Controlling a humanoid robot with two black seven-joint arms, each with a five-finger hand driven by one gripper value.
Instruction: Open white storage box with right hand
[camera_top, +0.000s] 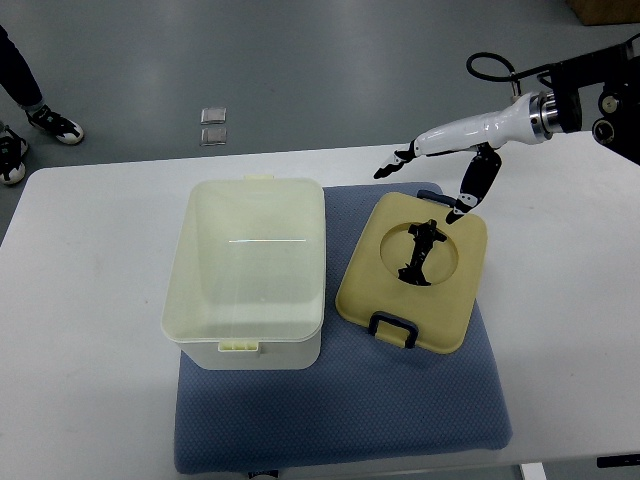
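White plastic storage box (248, 275) sits open, cream lid (412, 270) w/ black handle beside it on blue mat (340, 415); right hand (440, 180) above lid, fingers spread, empty

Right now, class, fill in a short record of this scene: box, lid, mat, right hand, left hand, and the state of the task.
box: white box on the blue mat, open, nothing visible inside
lid: lid off, lying flat on the mat right of the box, dark handle facing the camera
right hand: right hand above the lid's far edge, fingers spread, holding nothing
left hand: not in view
task state: box already open
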